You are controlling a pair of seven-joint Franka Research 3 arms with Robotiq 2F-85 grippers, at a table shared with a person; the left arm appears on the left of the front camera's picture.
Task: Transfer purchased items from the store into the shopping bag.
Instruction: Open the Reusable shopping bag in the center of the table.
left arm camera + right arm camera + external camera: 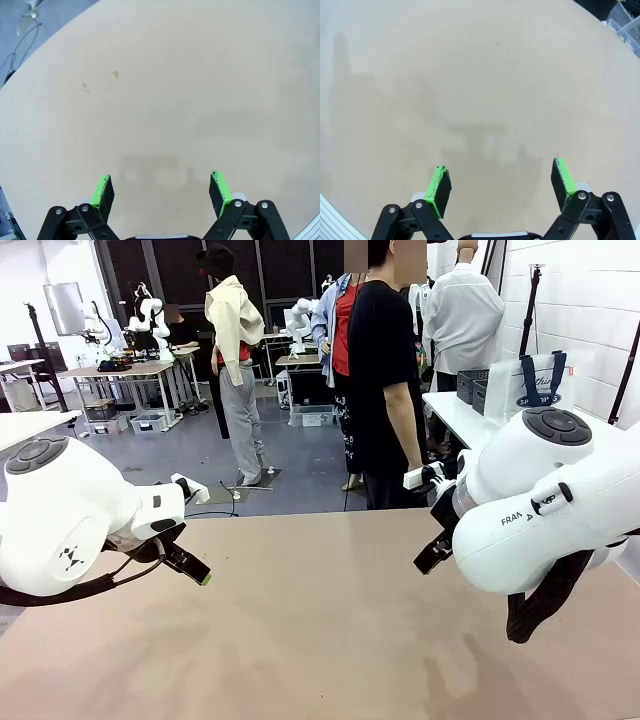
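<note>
The shopping bag, whitish with navy handles and an oval logo, stands on a white side table at the back right. Beside it sits the store, a dark grey slotted basket. The purchased items are out of view. My left gripper hangs open over the bare tan table, nothing between its green pads. Over the same tabletop my right gripper is open and holds nothing. In the front view the left gripper is at the table's left and the right gripper at its right.
A person in a black top stands at the table's far edge, arms down, to the left of the side table. Other people and work tables are farther back in the room.
</note>
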